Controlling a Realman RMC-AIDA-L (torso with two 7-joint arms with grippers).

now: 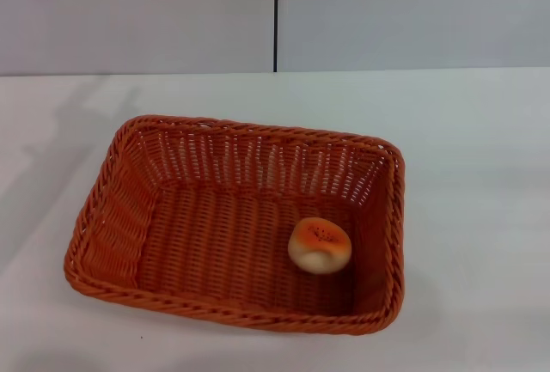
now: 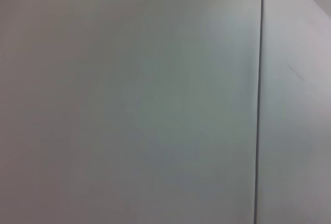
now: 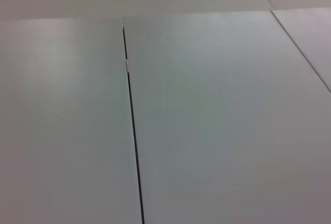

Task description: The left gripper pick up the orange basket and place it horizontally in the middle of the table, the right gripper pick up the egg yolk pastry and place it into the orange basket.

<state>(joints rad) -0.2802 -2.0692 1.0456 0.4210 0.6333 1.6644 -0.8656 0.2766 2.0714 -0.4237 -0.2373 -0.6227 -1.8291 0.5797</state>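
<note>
One basket (image 1: 232, 226), orange and woven, sits nearest on the white table (image 1: 481, 174), roughly in the middle and lying flat on its base, its long side running across the view with a slight skew. Inside it, toward the right end of the floor, rests the pastry (image 1: 320, 246), a small round bun tipped partly on its side, its glossy orange-brown top angled up and its pale base showing. Beyond the basket the table runs bare to a grey wall (image 1: 137, 11) split by a dark vertical seam. Neither the left gripper nor the right gripper appears anywhere; both wrist views show only plain grey panels with a thin seam, so how far either is open cannot be told, though nothing of the task is in them. Judging from this layout, both placements look done, and all that seems left is for the arms to stay clear and finish.
</note>
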